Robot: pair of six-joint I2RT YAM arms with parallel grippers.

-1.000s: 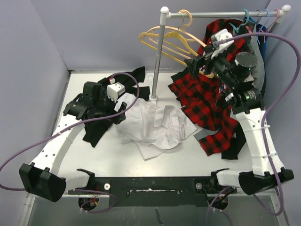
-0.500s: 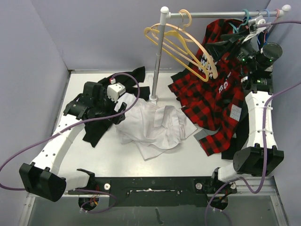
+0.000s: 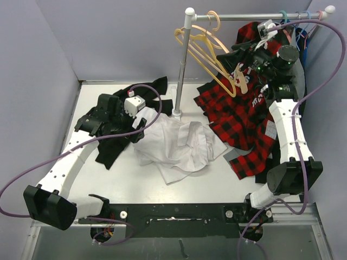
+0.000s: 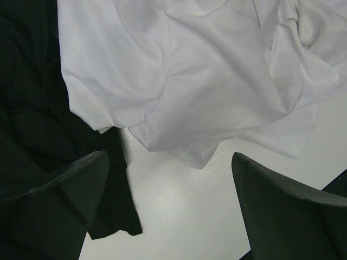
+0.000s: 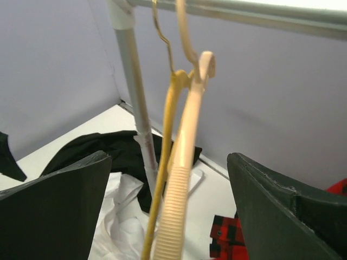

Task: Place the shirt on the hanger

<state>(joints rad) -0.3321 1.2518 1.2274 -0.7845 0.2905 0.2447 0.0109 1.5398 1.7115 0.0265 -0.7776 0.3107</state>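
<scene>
The white shirt (image 3: 179,143) lies crumpled on the table's middle; it also shows in the left wrist view (image 4: 190,81). The pale tan hanger (image 3: 216,21) hangs by its hook from the rail, beside a yellow hanger (image 3: 203,54). My right gripper (image 3: 244,54) is raised near the rail, open. In the right wrist view the tan hanger (image 5: 184,179) hangs between the right gripper's (image 5: 168,179) spread jaws, untouched. My left gripper (image 3: 138,127) is open and empty, well above the table at the shirt's left edge, as its wrist view (image 4: 169,162) shows.
A red-and-black plaid shirt (image 3: 238,119) drapes from the rail (image 3: 255,16) to the table at right. A black garment (image 3: 116,146) lies at left under my left arm. The rack's pole (image 3: 181,70) stands at the back middle. Teal hangers (image 3: 284,19) hang far right.
My right arm has shifted a little sideways near the rail, facing the hangers. The tan and yellow hangers have swung to the right and hang closer together. The left arm has not moved.
</scene>
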